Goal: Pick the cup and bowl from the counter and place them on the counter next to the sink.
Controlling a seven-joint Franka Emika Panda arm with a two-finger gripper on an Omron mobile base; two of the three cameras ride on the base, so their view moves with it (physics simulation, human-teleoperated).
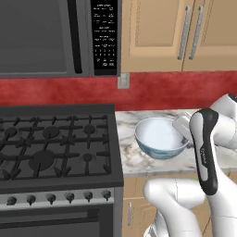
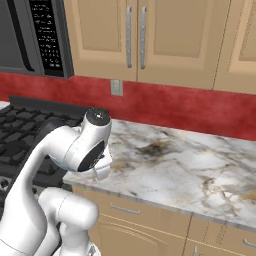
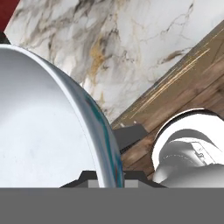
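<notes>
Above the marble worktop [image 1: 139,162] beside the stove [image 1: 55,143] hangs the bowl [image 1: 159,137] — the jaws are clamped on its right rim, wall between the fingertips, sink-side counter still to reach.

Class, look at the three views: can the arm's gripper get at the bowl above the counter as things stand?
Probably yes: the gripper already sits at the bowl, its rim running down between the fingertips in the hand view. Nothing on the counter blocks it.

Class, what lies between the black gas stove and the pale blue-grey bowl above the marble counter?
Bare marble counter separates stove from bowl, seen in the left base view.
</notes>
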